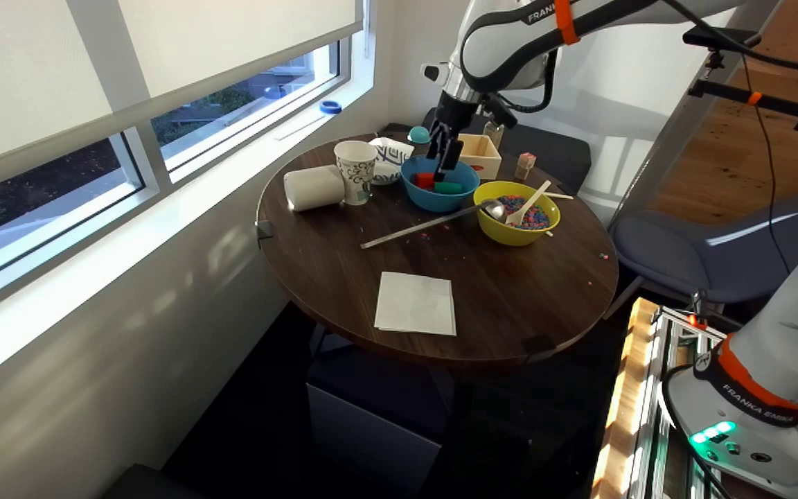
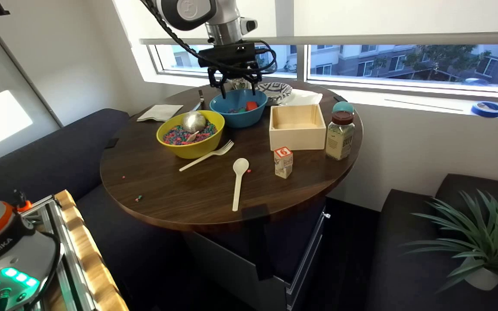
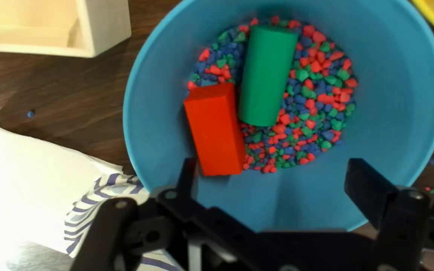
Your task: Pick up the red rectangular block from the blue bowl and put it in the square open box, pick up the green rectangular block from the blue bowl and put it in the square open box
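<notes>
The blue bowl (image 3: 394,113) stands on the table with small coloured pebbles in it, and shows in both exterior views (image 1: 433,203) (image 2: 244,120). Inside it lie the red rectangular block (image 3: 217,131) and, touching or close beside it, the green block (image 3: 268,75), which looks like a cylinder. Both blocks also show partly in an exterior view, red (image 1: 424,181) and green (image 1: 448,188). My gripper (image 3: 272,162) is open and empty over the bowl; its left finger is near the red block's near end. The square open box (image 2: 297,139) stands beside the bowl; its corner shows in the wrist view (image 3: 109,26).
A yellow bowl (image 2: 190,151) with pebbles and utensils stands by the blue bowl. A spice jar (image 2: 339,138) and stacked letter cubes (image 2: 283,162) are near the box. A paper cup (image 1: 356,173), a lying white cup (image 1: 314,188) and a patterned bowl (image 2: 275,91) are also close.
</notes>
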`<state>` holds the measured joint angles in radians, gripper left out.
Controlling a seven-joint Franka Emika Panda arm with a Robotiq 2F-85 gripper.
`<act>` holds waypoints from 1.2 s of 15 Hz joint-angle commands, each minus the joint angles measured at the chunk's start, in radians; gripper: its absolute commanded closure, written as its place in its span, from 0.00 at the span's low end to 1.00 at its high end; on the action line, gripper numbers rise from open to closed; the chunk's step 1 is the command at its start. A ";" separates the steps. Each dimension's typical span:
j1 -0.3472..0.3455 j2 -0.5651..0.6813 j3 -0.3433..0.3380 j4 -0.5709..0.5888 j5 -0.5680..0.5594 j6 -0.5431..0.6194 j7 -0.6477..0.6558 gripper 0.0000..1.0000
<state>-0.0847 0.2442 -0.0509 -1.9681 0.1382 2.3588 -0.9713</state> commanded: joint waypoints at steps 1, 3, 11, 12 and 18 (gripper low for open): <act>-0.038 0.053 0.032 0.033 0.020 0.028 -0.029 0.05; -0.046 0.067 0.038 0.037 0.013 0.041 -0.024 0.11; -0.061 0.093 0.071 0.034 0.000 0.095 -0.050 0.14; -0.060 0.095 0.073 0.032 -0.004 0.102 -0.052 0.16; -0.057 0.105 0.075 0.021 -0.038 0.130 -0.074 0.22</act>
<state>-0.1290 0.3380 0.0106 -1.9368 0.1241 2.4524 -1.0205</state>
